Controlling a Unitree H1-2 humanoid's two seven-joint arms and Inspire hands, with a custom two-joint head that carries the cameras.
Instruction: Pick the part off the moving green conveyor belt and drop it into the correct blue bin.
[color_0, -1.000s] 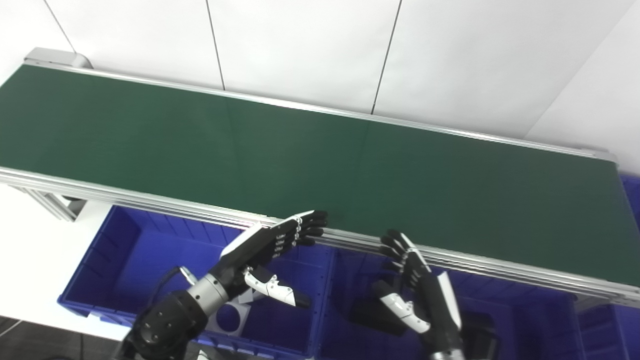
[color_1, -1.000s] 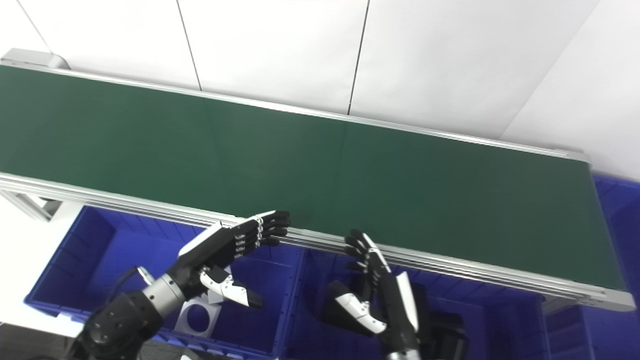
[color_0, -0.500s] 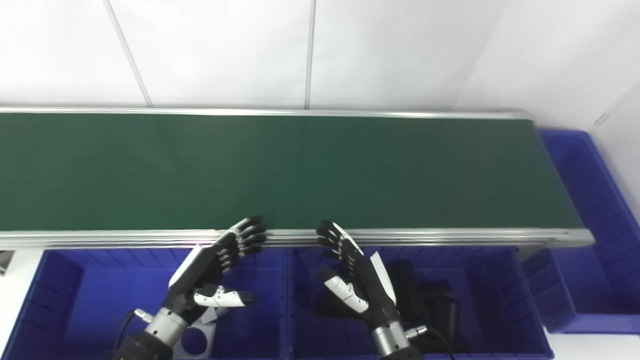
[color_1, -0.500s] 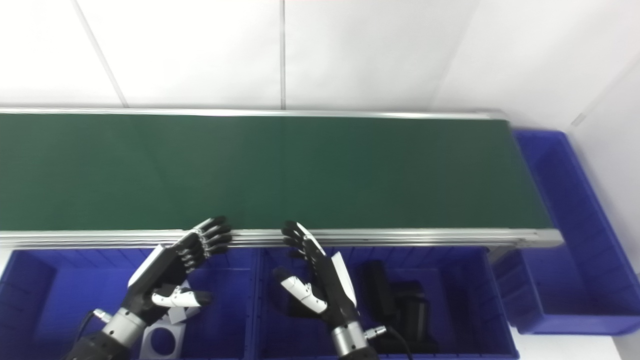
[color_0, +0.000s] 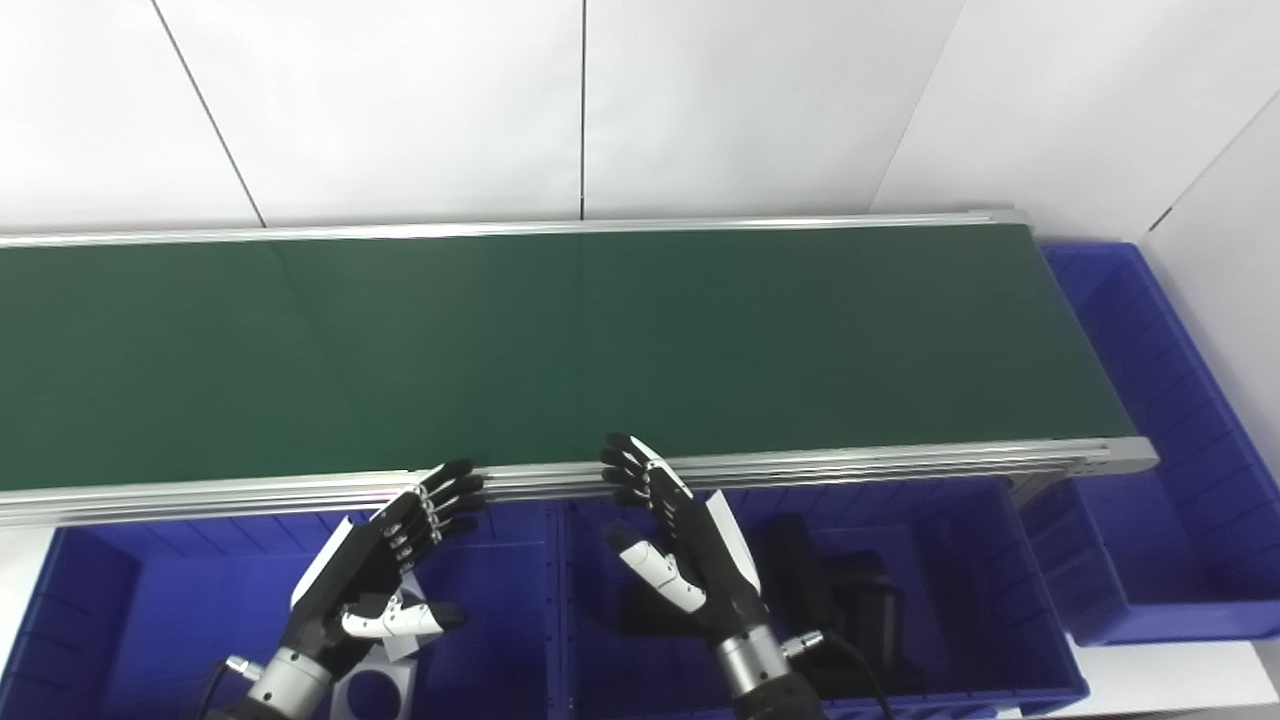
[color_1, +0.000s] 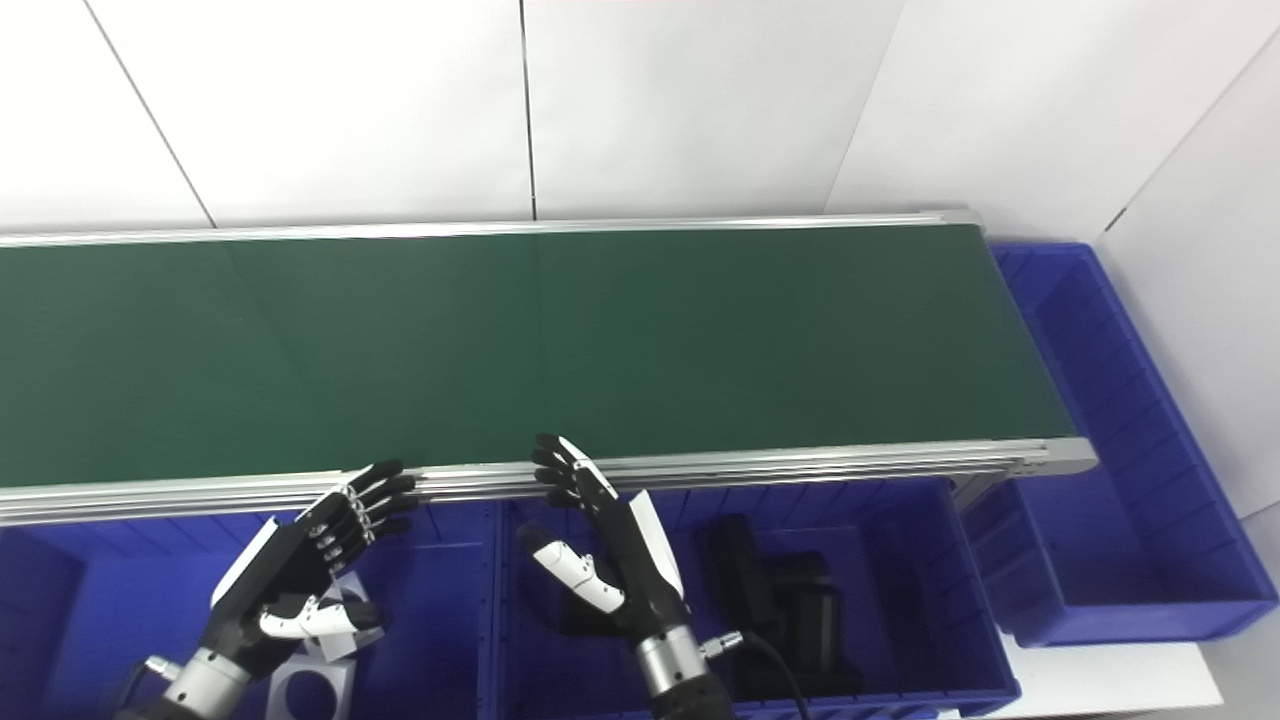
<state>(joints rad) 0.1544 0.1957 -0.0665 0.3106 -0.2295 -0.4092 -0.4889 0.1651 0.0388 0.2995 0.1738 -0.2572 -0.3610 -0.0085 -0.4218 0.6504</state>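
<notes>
A white wall (color_0: 400, 100) fills the top of the view. Thin dark lines run down it: one line (color_0: 583, 110) goes straight down the middle, and another line (color_0: 205, 110) leans over at the left. At the right a second white wall (color_0: 1225, 160) meets the first in a corner. Low down at the left lies a flat white square with a round hole (color_1: 305, 690) (partly hidden). Low in the middle sit some black blocks (color_0: 850, 600), close together, too dark to tell apart
</notes>
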